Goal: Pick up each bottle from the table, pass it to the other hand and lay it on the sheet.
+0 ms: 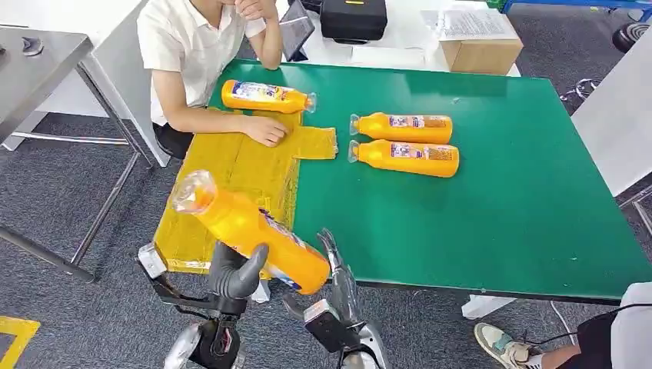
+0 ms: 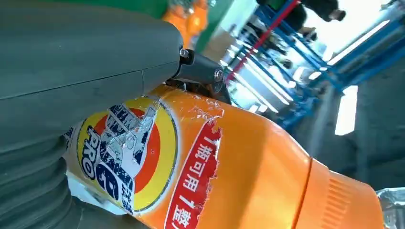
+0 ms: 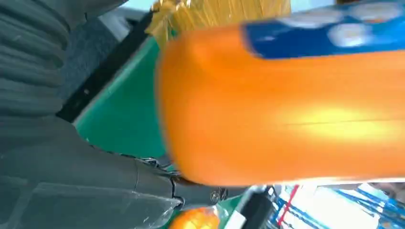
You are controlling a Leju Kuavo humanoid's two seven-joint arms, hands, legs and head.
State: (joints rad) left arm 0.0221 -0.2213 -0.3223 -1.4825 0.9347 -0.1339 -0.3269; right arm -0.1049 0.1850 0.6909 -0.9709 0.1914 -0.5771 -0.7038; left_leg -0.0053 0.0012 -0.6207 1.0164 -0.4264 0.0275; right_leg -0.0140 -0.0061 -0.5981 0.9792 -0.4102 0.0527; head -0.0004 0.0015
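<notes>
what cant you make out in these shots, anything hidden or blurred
- Left hand: head view, held bottle covers some of its fingers.
- Held bottle's base: right wrist view, motion-blurred.
- Held bottle's label: left wrist view, partly behind the left hand.
- Yellow sheet: person's arm covers part.

Green table (image 1: 523, 215) with yellow sheet (image 1: 231, 184), three bottles (image 1: 404, 142).
</notes>
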